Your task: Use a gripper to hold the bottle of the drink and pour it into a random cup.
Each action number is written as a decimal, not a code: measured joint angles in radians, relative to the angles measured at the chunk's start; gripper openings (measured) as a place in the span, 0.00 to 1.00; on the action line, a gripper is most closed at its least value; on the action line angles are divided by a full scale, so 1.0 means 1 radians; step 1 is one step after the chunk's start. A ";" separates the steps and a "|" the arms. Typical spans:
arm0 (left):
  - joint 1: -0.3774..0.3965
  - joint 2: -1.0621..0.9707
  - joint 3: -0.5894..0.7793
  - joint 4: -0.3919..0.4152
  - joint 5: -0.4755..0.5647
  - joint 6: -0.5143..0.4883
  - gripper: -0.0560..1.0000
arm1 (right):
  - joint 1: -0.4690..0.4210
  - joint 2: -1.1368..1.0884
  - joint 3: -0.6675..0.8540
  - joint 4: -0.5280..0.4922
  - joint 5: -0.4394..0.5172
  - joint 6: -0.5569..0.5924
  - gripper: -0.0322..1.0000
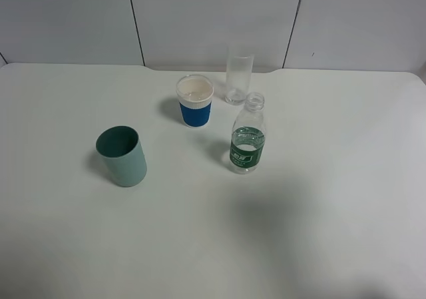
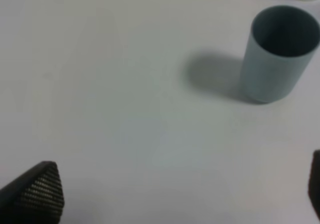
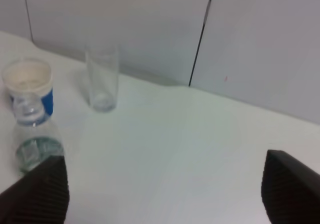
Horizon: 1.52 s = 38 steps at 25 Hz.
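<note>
Approach step: right tool spread wide, empty; uncapped bottle upright on tabletop beside blue cup; next needs jaws straddling bottle's body.

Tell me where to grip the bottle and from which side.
Grip the bottle around its label band, coming level from the right of the high view. It stands upright and uncapped, the blue cup and glass crowd its left and rear, and the right side is open.

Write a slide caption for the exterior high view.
Uncapped bottle stands upright on the white table among a green cup, a blue-banded cup and a clear glass; no gripper in view.
</note>
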 joint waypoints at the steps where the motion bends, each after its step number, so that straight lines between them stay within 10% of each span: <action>1: 0.000 0.000 0.000 0.000 0.000 0.000 0.99 | 0.000 -0.016 0.000 0.000 0.024 0.013 0.78; 16: 0.000 0.000 0.000 0.000 0.000 0.000 0.99 | 0.000 -0.182 0.024 -0.036 0.326 0.060 0.78; 38: 0.000 0.000 0.000 0.000 0.000 0.000 0.99 | 0.000 -0.182 0.066 -0.094 0.350 0.141 0.78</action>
